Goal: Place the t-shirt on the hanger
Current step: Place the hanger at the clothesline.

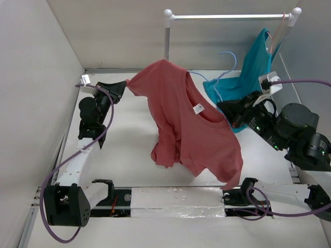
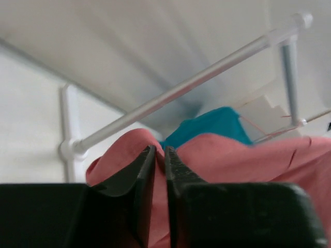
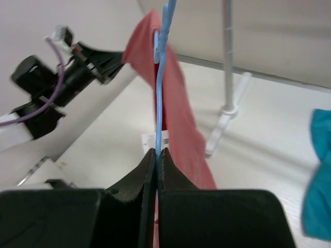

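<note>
Up off the worktop [image 1: 129,150], across the middle of the overhead view, the red t-shirt [image 1: 191,129] hangs strung between the two arms, and what a stretch it is! At the upper left of that view the left hand [image 1: 121,87] has one sleeve tip. The left wrist camera shows it close: the black fingers [image 2: 142,175] are pressed almost together with red cloth nipped between them.

Over at the right, the right hand [image 1: 230,109] sits against the shirt's collar side, just beside the white neck label [image 1: 198,108]. Its own camera tells the story: the fingers [image 3: 170,170] are squeezed flat on the light-blue wire of the hanger [image 3: 159,103], which rises straight up the centre of that frame and meets the red fabric near the top. In the overhead view the hanger's hook curls up just above the right hand, and a run of wire slips in at the shirt's neck opening.

The shirt's lower half sags in folds towards the bottom centre, its hem dangling near the arm bases.

At the back stands a white rail [image 1: 227,17], with a teal garment [image 1: 253,72] hanging from its right end.
</note>
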You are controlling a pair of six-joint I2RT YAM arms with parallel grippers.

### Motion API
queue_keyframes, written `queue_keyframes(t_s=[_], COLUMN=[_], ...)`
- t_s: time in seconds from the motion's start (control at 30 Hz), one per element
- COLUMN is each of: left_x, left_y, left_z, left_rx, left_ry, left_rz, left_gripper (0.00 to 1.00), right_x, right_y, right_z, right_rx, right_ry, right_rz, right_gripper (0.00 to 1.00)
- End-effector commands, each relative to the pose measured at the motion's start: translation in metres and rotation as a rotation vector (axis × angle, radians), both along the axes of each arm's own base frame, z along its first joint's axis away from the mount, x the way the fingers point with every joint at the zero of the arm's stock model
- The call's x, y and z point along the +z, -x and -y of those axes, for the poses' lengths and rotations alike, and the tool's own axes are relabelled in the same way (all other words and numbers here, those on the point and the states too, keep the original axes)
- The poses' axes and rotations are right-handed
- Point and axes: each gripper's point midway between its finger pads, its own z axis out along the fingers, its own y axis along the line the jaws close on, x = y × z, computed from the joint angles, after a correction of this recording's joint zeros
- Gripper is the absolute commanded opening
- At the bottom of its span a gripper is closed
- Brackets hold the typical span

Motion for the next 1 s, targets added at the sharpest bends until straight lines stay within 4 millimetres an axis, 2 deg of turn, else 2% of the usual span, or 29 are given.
queue_keyframes(t_s=[0.0,0.03,0.1,0.17,0.2,0.23,0.27,0.33,0.37,0.4,0.47,0.5,0.57,0.6,0.63,0.67,0.7,0.73,0.77,0.8,0.83,0.87,0.93,0.97], left_x=[-0.02,-0.009,-0.002,0.024,0.019,0.032,0.034,0.048,0.049,0.047,0.053,0.053,0.065,0.056,0.067,0.068,0.062,0.067,0.066,0.058,0.058,0.054,0.042,0.037], left_y=[0.01,0.015,0.025,0.047,0.047,0.06,0.066,0.083,0.089,0.096,0.103,0.107,0.121,0.12,0.128,0.131,0.135,0.145,0.15,0.153,0.16,0.163,0.168,0.169], left_z=[-0.006,-0.005,0.001,0.002,0.003,0.005,0.006,0.009,0.015,0.028,0.038,0.042,0.044,0.045,0.046,0.047,0.047,0.047,0.048,0.047,0.046,0.046,0.05,0.052], left_rx=[0.025,0.017,-0.017,-0.03,-0.034,-0.048,-0.059,-0.077,-0.116,-0.169,-0.189,-0.201,-0.228,-0.236,-0.242,-0.242,-0.247,-0.249,-0.261,-0.265,-0.267,-0.278,-0.303,-0.313], left_ry=[-0.062,-0.077,-0.108,-0.126,-0.134,-0.143,-0.151,-0.169,-0.182,-0.198,-0.242,-0.251,-0.268,-0.287,-0.306,-0.339,-0.352,-0.363,-0.368,-0.388,-0.391,-0.394,-0.402,-0.405], left_rz=[-0.024,0.0,0.016,0.092,0.076,0.115,0.12,0.174,0.181,0.171,0.196,0.2,0.235,0.207,0.225,0.235,0.204,0.228,0.228,0.202,0.21,0.205,0.202,0.198], left_gripper=[0.13,0.26,0.35,0.47,0.47,0.48,0.48,0.48,0.48,0.48,0.47,0.48,0.48,0.48,0.48,0.48,0.48,0.48,0.48,0.48,0.48,0.48,0.48,0.48], right_x=[0.027,0.027,0.022,0.013,0.015,0.011,0.016,0.015,0.012,0.01,0.004,0.009,0.016,0.017,0.022,0.026,0.024,0.032,0.034,0.034,0.028,0.039,0.036,0.046], right_y=[-0.027,-0.039,-0.055,-0.083,-0.086,-0.097,-0.104,-0.116,-0.126,-0.136,-0.155,-0.162,-0.18,-0.183,-0.189,-0.193,-0.201,-0.205,-0.21,-0.216,-0.229,-0.232,-0.249,-0.252], right_z=[0.025,0.036,0.039,0.043,0.05,0.05,0.062,0.071,0.073,0.084,0.089,0.101,0.113,0.111,0.119,0.123,0.125,0.138,0.139,0.143,0.146,0.155,0.161,0.169], right_rx=[-0.175,-0.236,-0.277,-0.333,-0.353,-0.369,-0.409,-0.455,-0.474,-0.515,-0.545,-0.583,-0.62,-0.614,-0.638,-0.651,-0.657,-0.685,-0.675,-0.681,-0.691,-0.71,-0.728,-0.739], right_ry=[-0.034,-0.017,0.018,0.061,0.058,0.072,0.068,0.078,0.09,0.095,0.11,0.097,0.082,0.081,0.063,0.047,0.045,0.031,0.027,0.029,0.037,0.023,0.026,0.017], right_rz=[0.056,0.055,0.044,0.016,0.016,0.008,0.013,0.006,-0.006,-0.012,-0.032,-0.024,-0.016,-0.014,0.002,0.012,0.012,0.027,0.026,0.025,0.009,0.028,0.016,0.035], right_gripper=[0.0,0.0,0.0,0.0,0.0,0.0,0.0,0.0,0.0,0.0,0.0,0.0,0.0,0.0,0.0,0.0,0.0,0.0,0.0,0.0,0.0,0.0,0.0,0.0])
